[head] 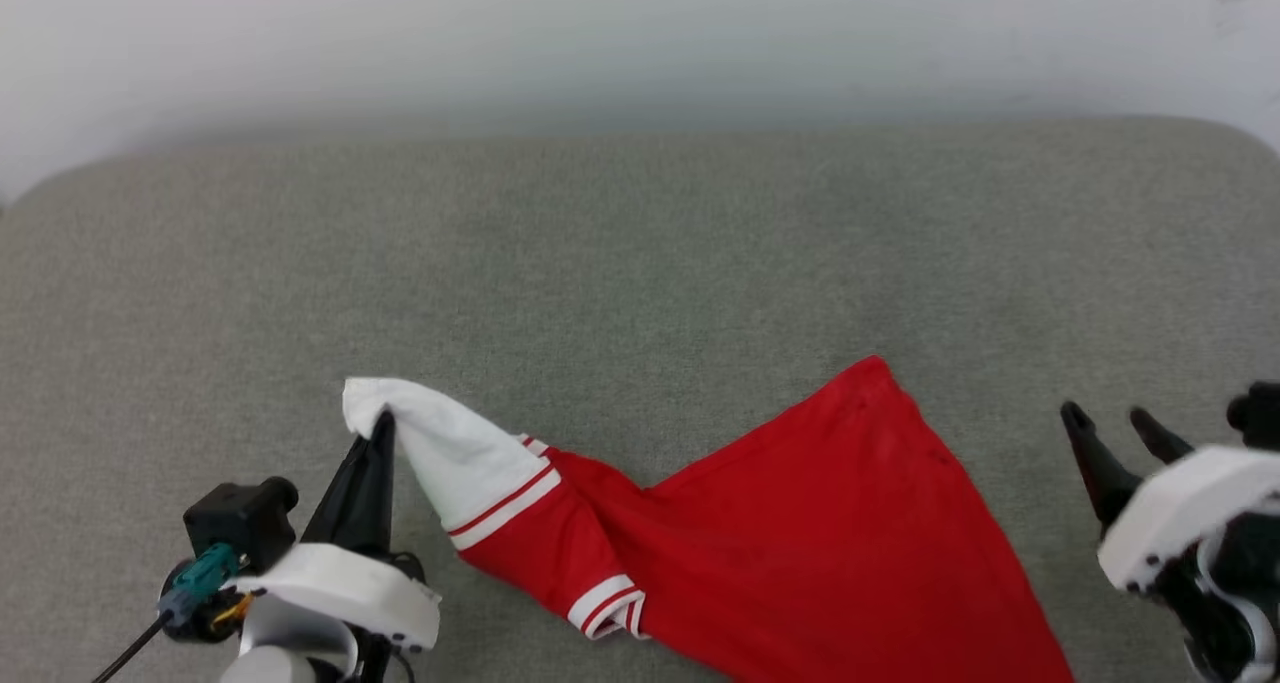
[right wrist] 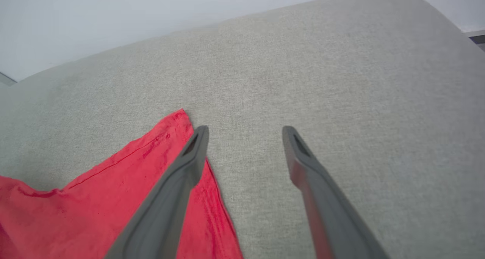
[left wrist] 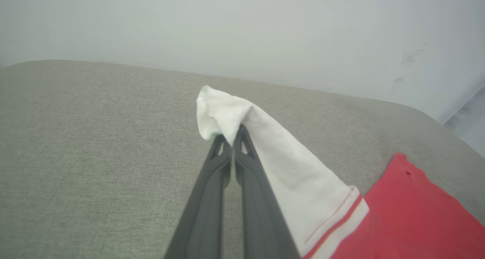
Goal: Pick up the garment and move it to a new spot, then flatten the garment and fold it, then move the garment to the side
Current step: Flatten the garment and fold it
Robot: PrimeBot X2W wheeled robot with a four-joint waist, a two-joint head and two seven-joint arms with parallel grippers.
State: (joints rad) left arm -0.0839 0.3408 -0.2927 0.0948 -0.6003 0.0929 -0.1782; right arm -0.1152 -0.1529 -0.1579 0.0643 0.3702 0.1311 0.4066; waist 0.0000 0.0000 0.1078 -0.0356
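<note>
Nothing can be read. The shirt shows only plain red cloth and white cloth with bands of red and white stripes, with no lettering, number or label on the side that faces up. The faint dark marks on the wall look like scuffs rather than writing, though they are too blurred to be sure
</note>
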